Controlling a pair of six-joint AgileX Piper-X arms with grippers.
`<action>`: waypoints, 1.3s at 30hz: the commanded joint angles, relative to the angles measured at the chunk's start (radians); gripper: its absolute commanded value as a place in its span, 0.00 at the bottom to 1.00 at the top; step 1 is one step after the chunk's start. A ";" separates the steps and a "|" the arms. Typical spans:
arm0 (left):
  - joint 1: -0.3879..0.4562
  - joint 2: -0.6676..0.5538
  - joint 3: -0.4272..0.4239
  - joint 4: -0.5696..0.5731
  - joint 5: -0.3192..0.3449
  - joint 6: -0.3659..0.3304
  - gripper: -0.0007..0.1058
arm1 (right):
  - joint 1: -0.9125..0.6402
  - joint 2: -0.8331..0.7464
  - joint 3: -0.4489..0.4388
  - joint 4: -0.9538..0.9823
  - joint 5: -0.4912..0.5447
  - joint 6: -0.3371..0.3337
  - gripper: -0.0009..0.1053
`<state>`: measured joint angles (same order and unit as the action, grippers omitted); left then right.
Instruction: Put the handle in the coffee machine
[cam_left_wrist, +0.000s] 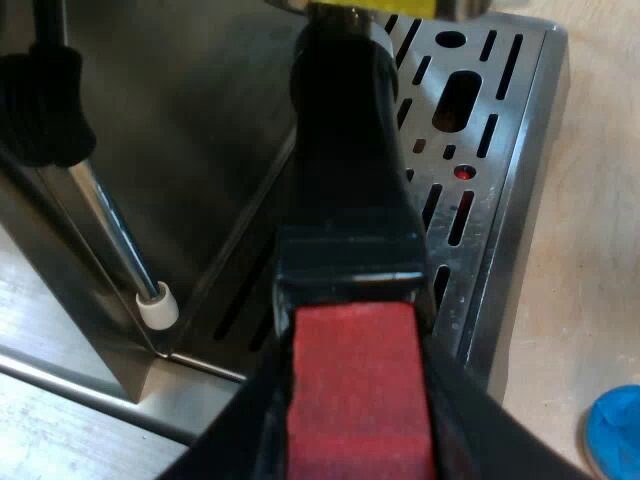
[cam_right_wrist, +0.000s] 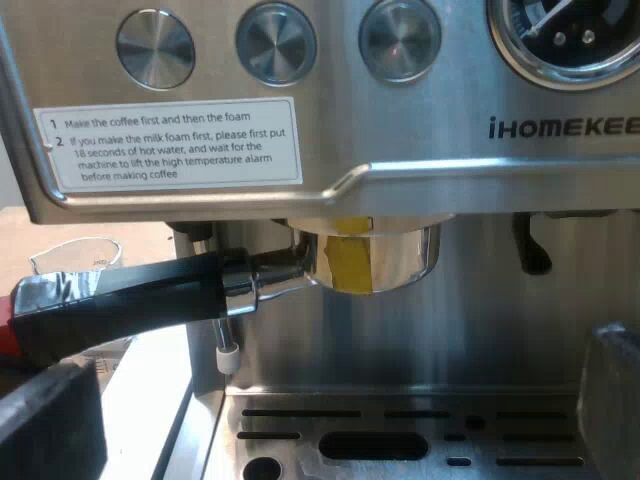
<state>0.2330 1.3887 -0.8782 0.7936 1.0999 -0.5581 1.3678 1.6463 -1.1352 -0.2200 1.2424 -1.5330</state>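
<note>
At the brushed-steel machine (cam_right_wrist: 400, 150) front | left tool (cam_left_wrist: 358, 410) pinches red-ended black handle (cam_left_wrist: 350, 200) | right tool (cam_right_wrist: 330, 410) spread

A coffee-making station is indicated by the steel espresso machine (cam_right_wrist: 430, 130), its pressure gauge (cam_right_wrist: 570, 35) and drip tray (cam_left_wrist: 535, 130). It is set on pale wood (cam_left_wrist: 590, 250).

A blue tamper (cam_left_wrist: 615, 440) rested on the pale wooden table (cam_left_wrist: 590, 250), with only part of its rounded edge in sight and bare wood all around it. A clear measuring glass (cam_right_wrist: 75, 258) stood farther off, its thin rim and small pouring lip catching the light. Its lower part was hidden, so what it held, if anything, could not be told. A brown surface showed just behind the glass.
</note>
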 joint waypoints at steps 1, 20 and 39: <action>-0.006 -0.008 -0.012 -0.008 0.112 0.004 0.02 | -0.006 -0.002 -0.002 -0.007 0.010 -0.017 0.93; -0.006 -0.078 -0.012 0.019 0.168 0.007 0.02 | -0.006 -0.002 -0.002 -0.007 0.010 -0.017 0.93; 0.000 -0.072 -0.012 -0.088 0.250 -0.140 0.02 | -0.006 -0.002 -0.002 -0.007 0.010 -0.015 0.93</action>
<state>0.2330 1.3428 -0.8649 0.7340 1.1039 -0.6845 1.3678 1.6463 -1.1352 -0.2200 1.2424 -1.5330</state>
